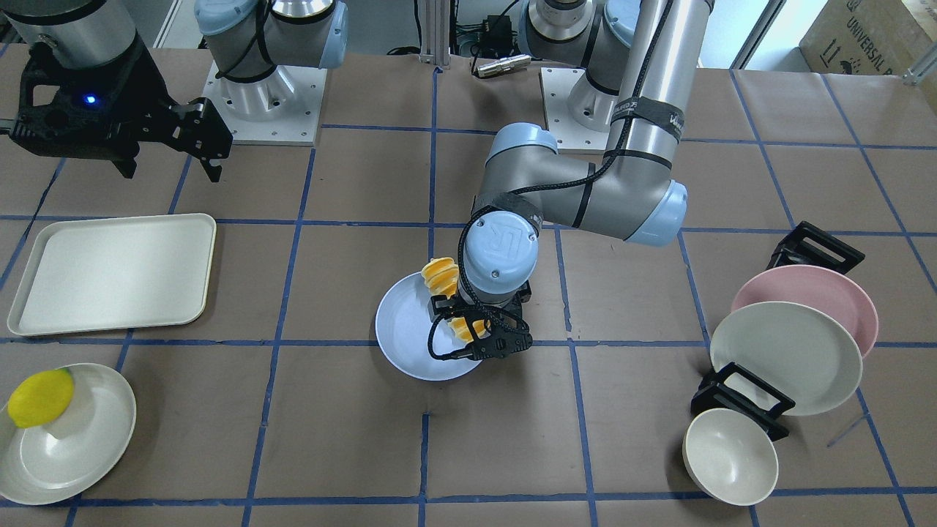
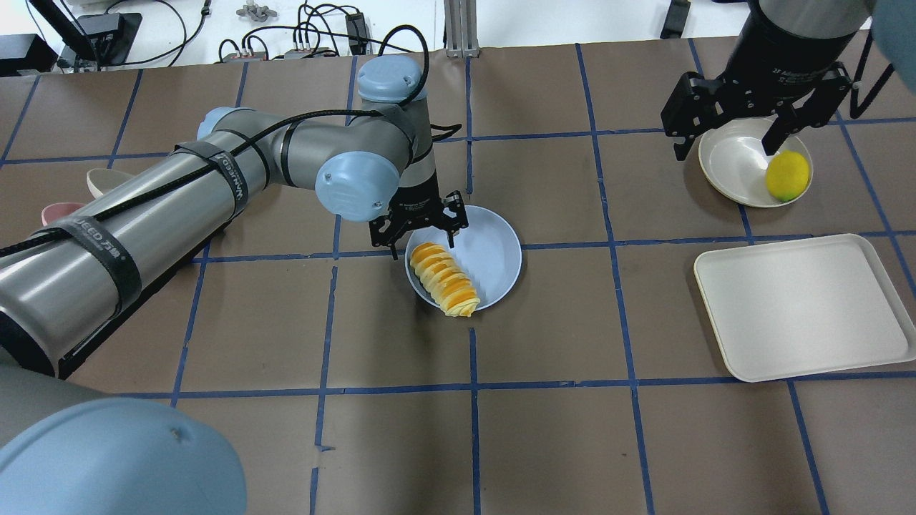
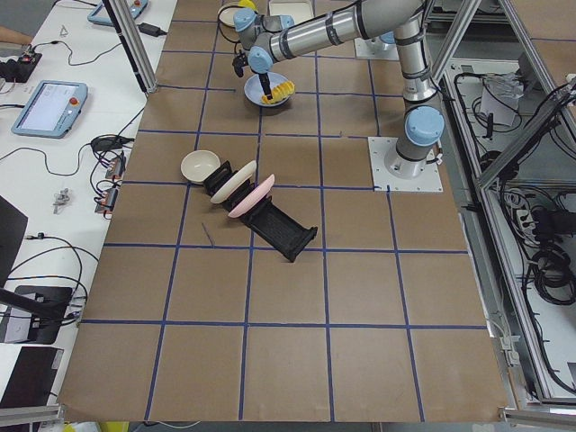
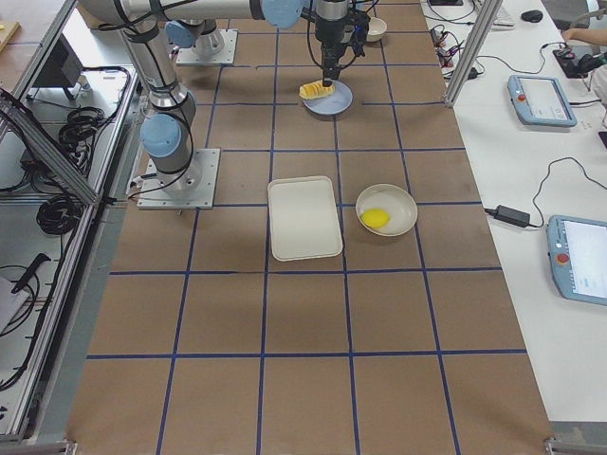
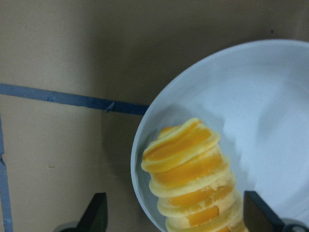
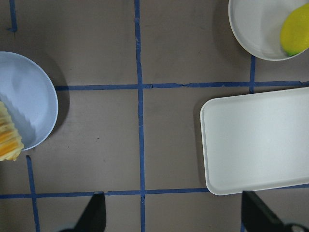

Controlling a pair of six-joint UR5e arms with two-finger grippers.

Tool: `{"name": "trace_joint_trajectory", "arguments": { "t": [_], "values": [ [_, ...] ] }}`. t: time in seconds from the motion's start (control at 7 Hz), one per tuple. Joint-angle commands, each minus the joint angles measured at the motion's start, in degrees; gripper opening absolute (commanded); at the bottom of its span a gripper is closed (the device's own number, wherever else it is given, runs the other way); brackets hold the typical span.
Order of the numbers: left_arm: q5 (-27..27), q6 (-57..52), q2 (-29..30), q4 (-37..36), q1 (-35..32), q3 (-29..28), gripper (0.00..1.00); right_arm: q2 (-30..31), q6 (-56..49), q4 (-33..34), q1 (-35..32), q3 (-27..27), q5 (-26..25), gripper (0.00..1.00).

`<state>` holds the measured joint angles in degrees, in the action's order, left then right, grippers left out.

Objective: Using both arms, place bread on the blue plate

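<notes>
- bread [image 2: 444,280] lies flat on the blue plate [image 2: 497,250], on the plate's left half as the overhead view shows it. its ridged orange and pale-yellow slices run in a line. the end nearer the robot reaches the rim and pokes slightly past it.
- blue plate sits on the bench [image 2: 544,429] near the middle, beside a crossing of blue tape lines.
- left gripper [image 2: 422,242] points down over the far end of the bread. fingers [image 5: 96,215] are spread wide, one on each side of the loaf, with a clear gap to it on one side (wrist view shows daylight on the left only). nothing is pinched.
- right gripper [image 2: 726,139] hangs high above the bench, well apart from the blue plate. its fingers [image 6: 256,215] are spread too, with nothing between them.
- below the right gripper: a cream dish [image 2: 737,161] with a yellow lemon [image 2: 787,175] resting against its rim. just beside it lies a cream tray [image 2: 798,307], flat on the bench.
- on the robot's left side of the bench: a black rack [image 1: 739,399] holds a pink plate [image 1: 820,285] and a cream plate [image 1: 787,359], both tilted. a cream bowl [image 1: 728,457] leans at the rack's end.
</notes>
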<state>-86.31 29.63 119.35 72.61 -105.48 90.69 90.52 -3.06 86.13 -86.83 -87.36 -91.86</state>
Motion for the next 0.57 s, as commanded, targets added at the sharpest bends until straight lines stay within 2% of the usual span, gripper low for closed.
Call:
{"name": "trace_joint_trajectory", "arguments": {
  "t": [0.0,0.43],
  "values": [
    [0.1,6.2,1.0,-0.3,0.0,-0.7,1.00,0.0,-0.1,0.0,-0.9,-0.1,0.0,1.00],
    [0.5,10.7,1.8,-0.4,-0.1,-0.7,0.98,0.0,-0.1,0.0,-0.8,-0.1,0.0,1.00]
  ]
}}
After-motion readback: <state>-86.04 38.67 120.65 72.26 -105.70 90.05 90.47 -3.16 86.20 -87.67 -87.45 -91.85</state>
